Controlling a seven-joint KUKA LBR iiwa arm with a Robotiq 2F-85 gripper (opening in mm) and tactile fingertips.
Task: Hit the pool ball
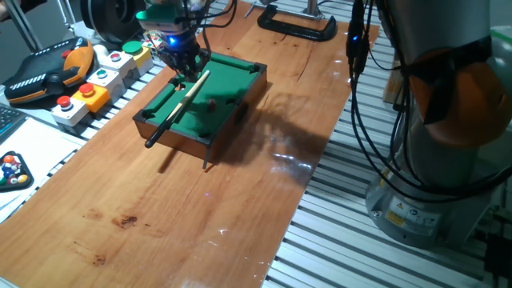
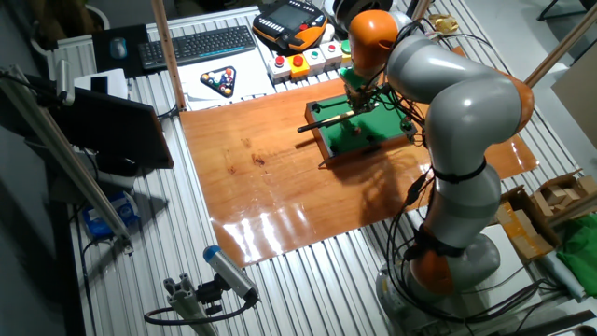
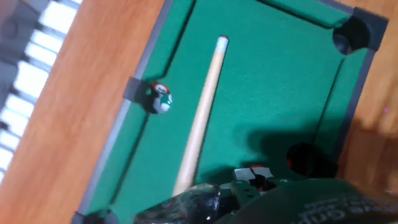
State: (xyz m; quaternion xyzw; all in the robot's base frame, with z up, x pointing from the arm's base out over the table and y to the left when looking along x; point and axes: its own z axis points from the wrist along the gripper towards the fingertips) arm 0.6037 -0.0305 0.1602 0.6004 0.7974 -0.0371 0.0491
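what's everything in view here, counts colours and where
miniature pool table: one, green felt with dark wood frame, on the wooden board
pool balls: at least two, one dark red, on the felt near a long rail, one at a side pocket
cue stick: one, pale wood with dark butt, lying diagonally over the table, butt past the edge
wooden board: one, orange-brown, on the slatted metal bench
racked balls: one multicoloured set in a black triangle, on white paper off the board
button boxes: several, red and green buttons, beside the board
teach pendant: one, black and orange, behind the buttons
keyboard: one, black, far side
clamp: one, black, board's far end
arm: one, grey and orange
gripper: one, dark, over the cue; fingers' state unclear
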